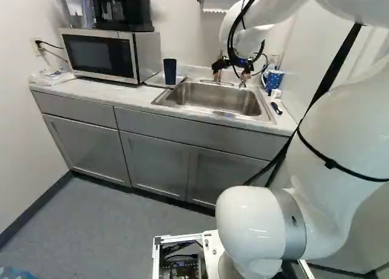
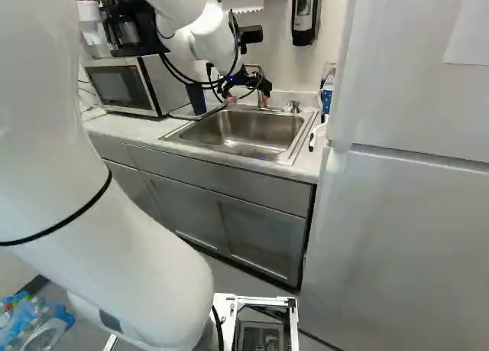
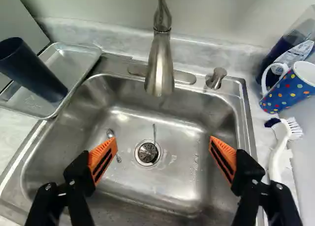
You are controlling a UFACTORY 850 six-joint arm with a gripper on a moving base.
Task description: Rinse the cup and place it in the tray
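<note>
In the right base view my gripper (image 2: pixel 248 99) hangs over the back of the sink. Seen from the wrist, the gripper (image 3: pixel 162 149) is open above the basin, nothing between its orange pads. A dark blue cup (image 3: pixel 32 71) stands in the metal tray (image 3: pixel 74 52), on the counter left of the sink beside the microwave. Beyond the basin's other side is a blue polka-dot mug (image 3: pixel 290 90) with a white handle. The faucet (image 3: pixel 160 63) stands ahead of the gripper, over the sink (image 3: pixel 179 172). No water stream shows.
Two small metal utensils lie in the basin near the drain (image 3: pixel 147 152). A white brush (image 3: pixel 280 147) and a bottle (image 3: pixel 295 46) are near the mug. The microwave (image 1: pixel 100 55) stands behind the tray's side. A tall white fridge (image 2: pixel 405 213) rises right of the counter.
</note>
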